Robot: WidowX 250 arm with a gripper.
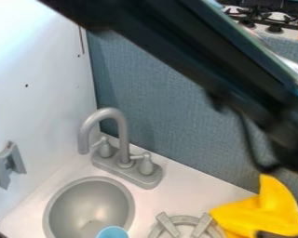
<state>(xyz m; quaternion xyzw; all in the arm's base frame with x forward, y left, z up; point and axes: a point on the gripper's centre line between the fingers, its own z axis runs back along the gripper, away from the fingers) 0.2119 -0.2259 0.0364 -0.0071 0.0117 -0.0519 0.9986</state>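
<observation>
The black arm crosses from the top left to the right edge, with the wrist end of my gripper (291, 135) reaching down at the right. Below it, a yellow cloth-like item (260, 211) lies bunched on the light counter at the lower right. A dark piece overlaps its lower part at the bottom edge; whether that belongs to the gripper, I cannot tell. At the bottom, a light blue round item (113, 232) is at the front of the grey sink (89, 204), partly cut off by the frame.
A grey faucet (125, 139) with two handles stands behind the sink. A round grey ribbed part (186, 225) is right of the sink. The white wall (39, 56) at left carries a grey bracket (8, 165). Blue-grey panelling rises behind, with a stove top (263, 16) beyond.
</observation>
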